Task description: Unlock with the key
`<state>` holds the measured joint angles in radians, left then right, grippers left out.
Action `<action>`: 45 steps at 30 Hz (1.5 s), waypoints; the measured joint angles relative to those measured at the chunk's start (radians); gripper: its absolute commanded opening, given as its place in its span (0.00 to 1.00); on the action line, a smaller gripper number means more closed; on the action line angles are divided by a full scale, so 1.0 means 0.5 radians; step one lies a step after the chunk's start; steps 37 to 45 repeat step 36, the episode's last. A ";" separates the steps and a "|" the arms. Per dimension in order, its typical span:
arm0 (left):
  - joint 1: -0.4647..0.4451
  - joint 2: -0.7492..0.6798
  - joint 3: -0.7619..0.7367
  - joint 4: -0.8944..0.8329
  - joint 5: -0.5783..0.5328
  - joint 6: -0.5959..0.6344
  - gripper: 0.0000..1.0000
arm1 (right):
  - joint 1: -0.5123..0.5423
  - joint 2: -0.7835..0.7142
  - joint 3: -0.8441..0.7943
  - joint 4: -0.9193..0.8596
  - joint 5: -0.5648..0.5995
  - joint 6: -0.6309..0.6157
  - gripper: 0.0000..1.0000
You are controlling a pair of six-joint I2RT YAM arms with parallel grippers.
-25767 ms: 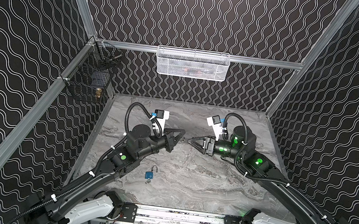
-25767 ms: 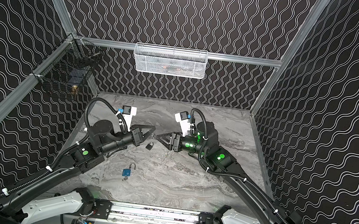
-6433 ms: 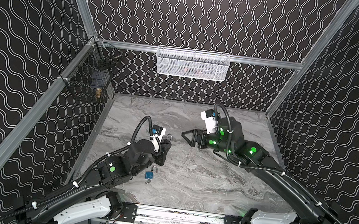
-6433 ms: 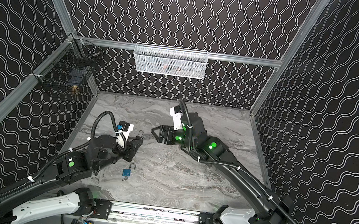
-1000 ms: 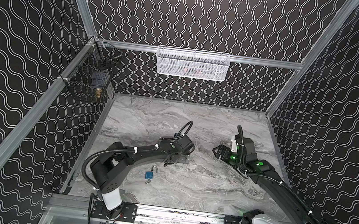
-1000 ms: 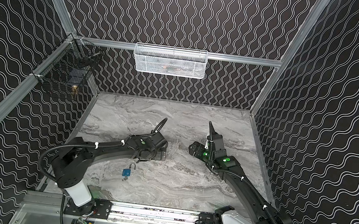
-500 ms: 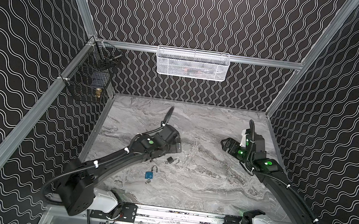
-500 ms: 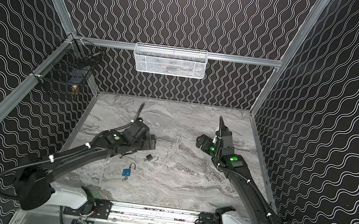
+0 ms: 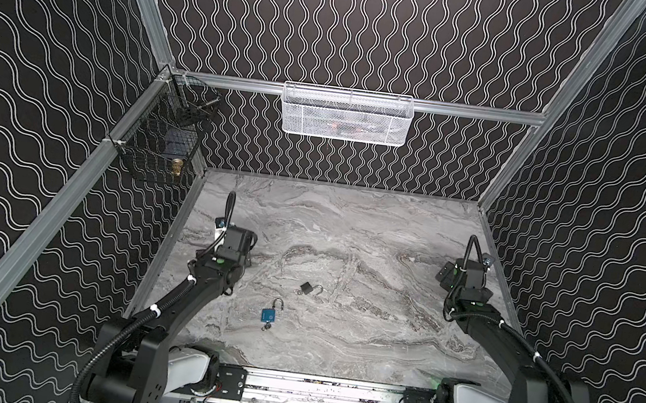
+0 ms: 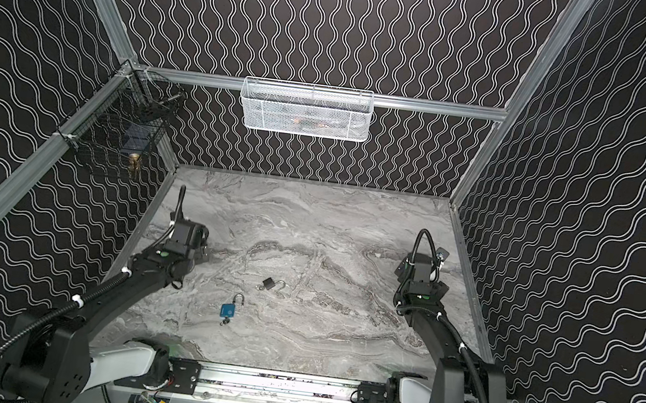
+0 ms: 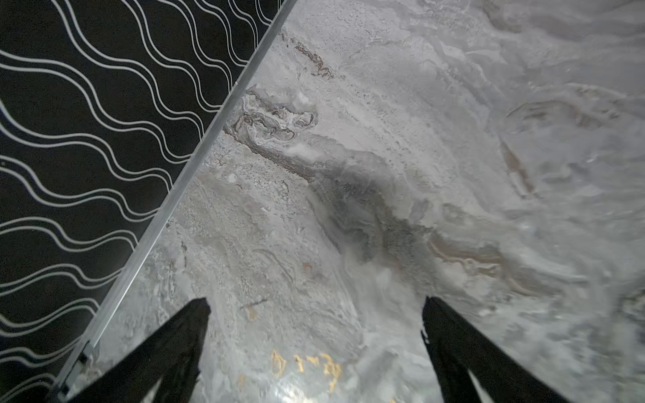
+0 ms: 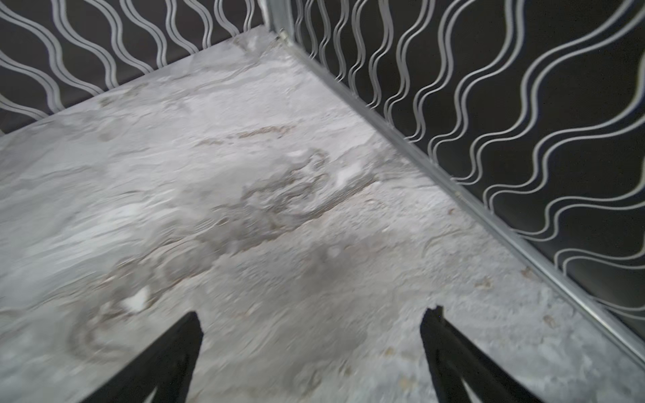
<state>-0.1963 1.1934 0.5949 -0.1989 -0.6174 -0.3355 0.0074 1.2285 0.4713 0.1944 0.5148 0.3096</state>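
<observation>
Grey marbled table (image 9: pixel 351 231) walled by black panels with white wavy lines.
The black padlock (image 9: pixel 307 288), shackle swung open, lies mid-table, with the blue padlock (image 9: pixel 268 315) near it toward the front rail. The key and any lettering are too small to make out. The left gripper (image 11: pixel 316 307) and right gripper (image 12: pixel 314 317) gape wide and empty over bare marble by opposite side walls.

You are looking at a grey marbled surface (image 9: pixel 372 233) carrying 2 padlocks, both showing in both top views. The black padlock (image 9: pixel 306 288) is lying flat near the middle, its shackle swung open. The blue padlock (image 9: pixel 268 314) is lying nearer the front and slightly left, apart from it, with a small key (image 9: pixel 265 326) sticking out of its base.
</observation>
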 measured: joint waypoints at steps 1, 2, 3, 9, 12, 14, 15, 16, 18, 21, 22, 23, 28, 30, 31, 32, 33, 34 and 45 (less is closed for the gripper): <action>0.002 -0.021 -0.099 0.162 -0.003 0.072 0.98 | -0.014 0.018 -0.060 0.111 -0.003 -0.039 0.99; 0.004 -0.034 -0.200 0.357 0.003 0.138 0.99 | -0.027 0.042 -0.114 0.242 -0.026 -0.079 0.99; 0.005 -0.033 -0.298 0.555 0.020 0.201 0.99 | -0.037 0.066 -0.149 0.344 -0.059 -0.100 0.99; 0.009 0.290 -0.725 1.697 0.206 0.567 0.99 | -0.059 0.308 -0.306 1.035 -0.358 -0.314 0.99; 0.015 0.519 -0.771 2.173 0.306 0.693 0.99 | -0.064 0.379 -0.367 1.312 -0.488 -0.412 0.99; 0.026 0.691 -0.769 2.441 0.376 0.747 0.99 | -0.069 0.512 -0.414 1.559 -0.580 -0.475 0.99; 0.026 0.774 -0.764 2.542 0.391 0.770 0.99 | -0.069 0.582 -0.430 1.650 -0.608 -0.497 0.99; 0.026 0.885 -0.745 2.641 0.436 0.790 0.99 | -0.071 0.616 -0.432 1.650 -0.646 -0.508 0.99; 0.027 0.969 -0.691 2.662 0.475 0.819 0.99 | -0.086 0.602 -0.402 1.648 -0.691 -0.513 0.99; 0.093 0.945 -0.523 2.606 0.510 0.816 0.99 | -0.098 0.620 -0.407 1.791 -0.707 -0.536 0.99; 0.134 0.936 -0.497 2.597 0.531 0.785 0.99 | -0.098 0.600 -0.404 1.761 -0.719 -0.536 0.99; 0.161 0.929 -0.493 2.577 0.530 0.769 0.99 | -0.098 0.589 -0.404 1.767 -0.731 -0.538 0.99; 0.179 0.936 -0.497 2.518 0.582 0.733 0.99 | -0.098 0.617 -0.416 1.828 -0.803 -0.570 0.99; 0.179 0.936 -0.497 2.512 0.582 0.733 0.99 | -0.101 0.613 -0.408 1.839 -0.833 -0.584 0.99; 0.179 0.937 -0.497 2.512 0.583 0.733 0.99 | -0.101 0.620 -0.409 1.849 -0.850 -0.586 0.99; 0.179 0.937 -0.497 2.510 0.587 0.733 0.99 | -0.101 0.625 -0.408 1.849 -0.855 -0.591 0.99; 0.179 0.937 -0.497 2.507 0.593 0.733 0.99 | -0.101 0.629 -0.402 1.842 -0.871 -0.591 0.99; 0.179 0.938 -0.497 2.506 0.599 0.733 0.99 | -0.108 0.632 -0.391 1.833 -0.891 -0.591 0.99; 0.179 0.938 -0.497 2.505 0.598 0.733 0.99 | -0.118 0.632 -0.386 1.836 -0.906 -0.590 0.99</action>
